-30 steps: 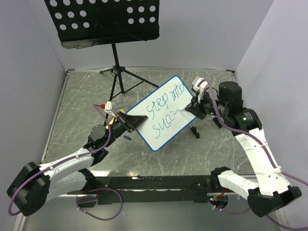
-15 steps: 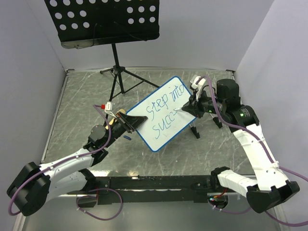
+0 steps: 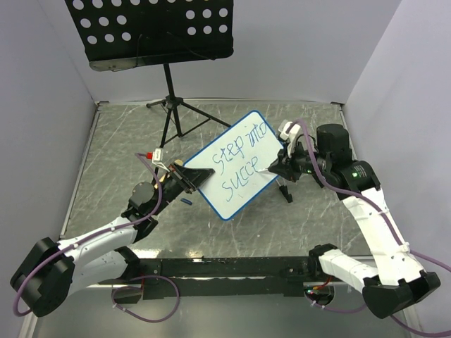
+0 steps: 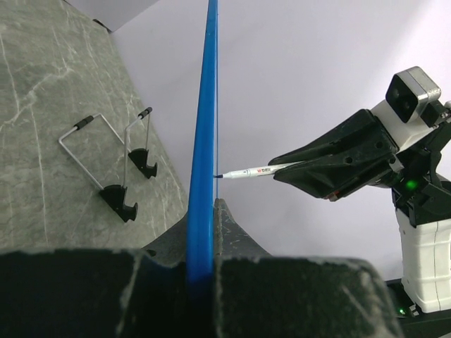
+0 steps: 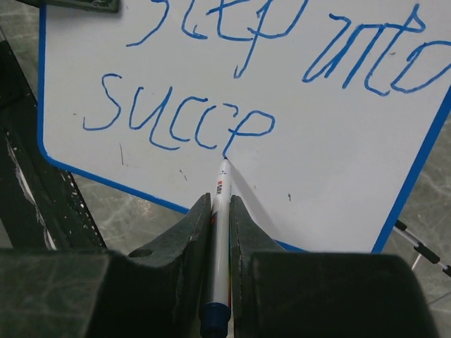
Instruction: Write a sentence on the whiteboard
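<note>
Seeing the whiteboard point(image 4: 205, 141) edge-on, left gripper point(image 4: 202, 262) clamps it; right wrist shows right gripper point(image 5: 220, 211) pinching marker point(image 5: 223, 184), tip below "succe"

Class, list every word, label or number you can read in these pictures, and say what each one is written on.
"step into": top line of the sentence, handwritten in blue on the whiteboard.
"succe": second line on the same board; the last letter is roughly formed, so it is less certain.
Print on the marker barrel: too small to read.
No other text can be seen.
</note>
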Controlling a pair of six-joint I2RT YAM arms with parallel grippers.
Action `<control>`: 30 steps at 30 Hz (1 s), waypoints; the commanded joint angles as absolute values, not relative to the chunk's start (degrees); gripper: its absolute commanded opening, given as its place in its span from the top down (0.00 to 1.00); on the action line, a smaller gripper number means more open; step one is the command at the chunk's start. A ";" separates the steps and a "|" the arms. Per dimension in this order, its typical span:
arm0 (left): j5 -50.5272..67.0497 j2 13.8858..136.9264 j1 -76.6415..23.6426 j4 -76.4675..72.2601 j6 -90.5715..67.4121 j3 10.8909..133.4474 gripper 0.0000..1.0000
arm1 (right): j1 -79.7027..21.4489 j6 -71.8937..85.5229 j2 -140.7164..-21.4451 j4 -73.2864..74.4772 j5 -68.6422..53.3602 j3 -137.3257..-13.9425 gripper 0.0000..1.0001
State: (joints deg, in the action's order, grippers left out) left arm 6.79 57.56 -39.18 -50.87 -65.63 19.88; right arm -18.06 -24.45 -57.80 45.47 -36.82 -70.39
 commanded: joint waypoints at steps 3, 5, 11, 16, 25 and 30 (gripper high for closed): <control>8.09 54.93 -39.11 -59.77 -67.59 21.88 0.99 | -16.44 -24.00 -56.08 43.51 -30.94 -71.01 1.00; 8.09 54.84 -39.11 -59.50 -67.50 21.71 0.99 | -15.82 -23.99 -56.07 43.07 -32.33 -72.15 1.00; 7.91 54.76 -39.20 -59.15 -67.41 21.27 0.99 | -15.65 -23.29 -56.08 42.80 -38.49 -77.60 1.00; 8.35 54.23 -38.85 -58.97 -67.50 20.83 0.99 | -15.38 -23.20 -54.67 42.10 -39.03 -77.00 1.00; 9.14 54.23 -38.50 -60.12 -68.03 19.60 0.99 | -13.71 -23.29 -52.56 40.69 -38.67 -73.56 1.00; 9.49 53.97 -38.41 -60.12 -68.12 19.60 0.99 | -13.01 -23.03 -52.73 40.17 -39.46 -73.21 1.00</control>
